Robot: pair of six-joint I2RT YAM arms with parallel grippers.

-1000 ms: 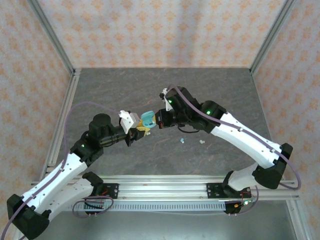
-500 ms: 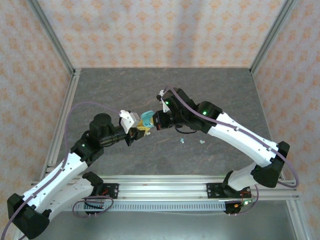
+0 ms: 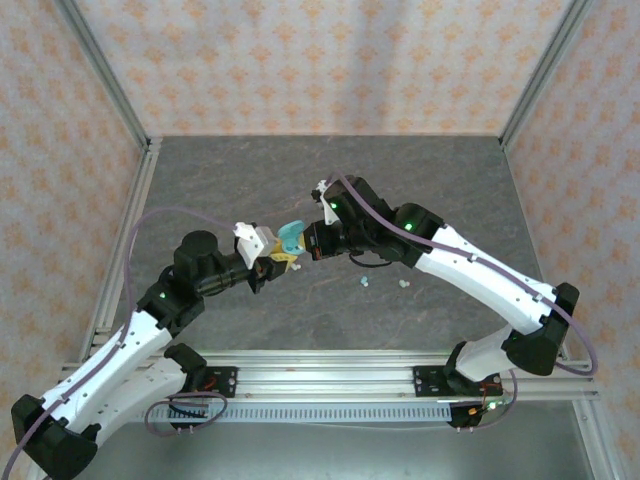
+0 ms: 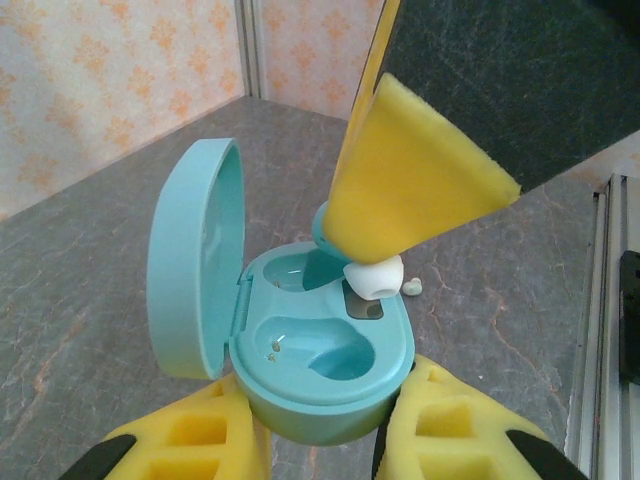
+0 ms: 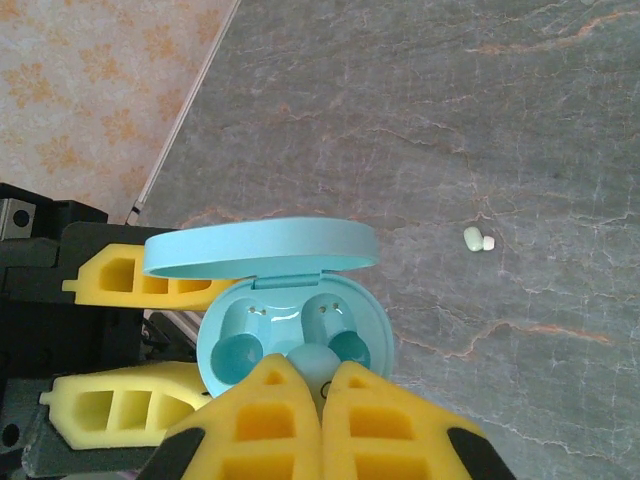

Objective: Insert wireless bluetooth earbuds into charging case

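Observation:
My left gripper [image 3: 272, 262] is shut on the base of a teal charging case [image 3: 291, 238], held above the table with its lid up. In the left wrist view the yellow fingers [image 4: 200, 435] clamp the case [image 4: 320, 375] from both sides, and both of its sockets are empty. My right gripper [image 3: 312, 243] is shut on a teal earbud [image 4: 373, 278] with a white tip, held just over the case's far socket. In the right wrist view this earbud [image 5: 315, 365] sits between my right gripper's [image 5: 320, 388] closed fingers, right above the case [image 5: 290, 310].
Two loose earbuds [image 3: 364, 283] [image 3: 404, 284] lie on the grey table under the right arm. One of them appears as a loose earbud [image 5: 474, 238] in the right wrist view and a loose earbud [image 4: 411, 287] in the left. Metal frame posts [image 3: 120, 230] border the table.
My right gripper has moved left with the earbud, closing in over the open case. The left gripper has shifted slightly with the case.

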